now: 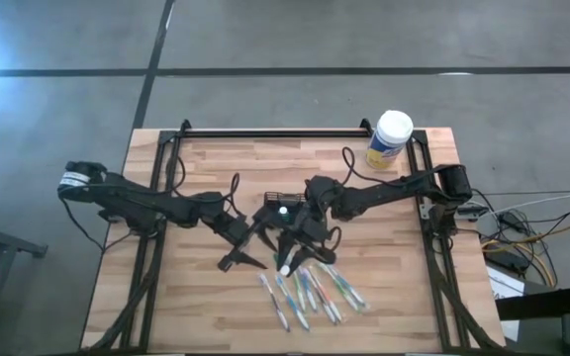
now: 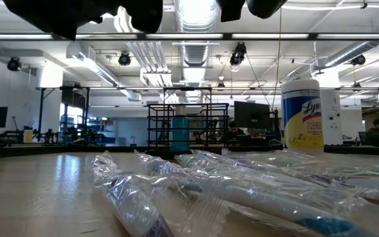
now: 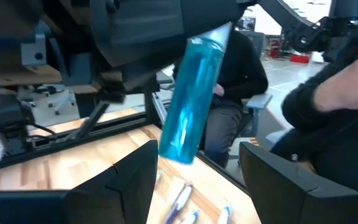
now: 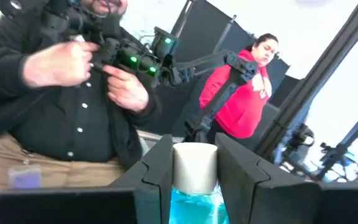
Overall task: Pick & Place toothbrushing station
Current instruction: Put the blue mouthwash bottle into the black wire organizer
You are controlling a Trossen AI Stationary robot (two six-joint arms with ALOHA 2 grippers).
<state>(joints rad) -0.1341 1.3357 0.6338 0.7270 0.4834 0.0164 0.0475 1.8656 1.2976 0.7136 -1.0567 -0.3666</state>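
1. Right gripper is clamped on the white cap end of a blue bottle, holding it tilted in the air above the desk.
2. Your left gripper stands wide and empty, just beside that bottle's lower end.
3. You look to be mid-carry: the toothbrushing station sits upright at mid-desk, behind both grippers.
4. Next you probably need to close your left gripper on the bottle's lower end and let go with the right; whether anything already stands inside the mesh holder is hard to tell.
5. Both arms reach inward, meeting at the desk's centre, behind the wrapped toothbrushes.
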